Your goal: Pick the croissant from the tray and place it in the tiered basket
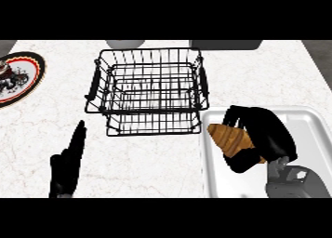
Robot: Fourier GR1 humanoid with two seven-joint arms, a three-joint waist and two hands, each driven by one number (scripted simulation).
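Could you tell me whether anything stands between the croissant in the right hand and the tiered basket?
Nothing visible does. The right hand is curled round the croissant over the tray, and the tiered basket sits just beyond the tray's far-left corner, its wire top open. Only the basket's near rim must be cleared.

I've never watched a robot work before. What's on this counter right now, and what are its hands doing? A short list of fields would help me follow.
Counter: white marbled top
Tray: white tray at the right
Croissant: brown croissant over the tray, right hand curled round it
Right hand: black right hand, fingers and thumb wrapped on the croissant
Left hand: left hand, open, fingers straight, resting at lower left
Basket: black wire tiered basket at centre, left of the tray, nothing in it
Plate: patterned plate at far left
Task stage: croissant grasped, not yet in the basket
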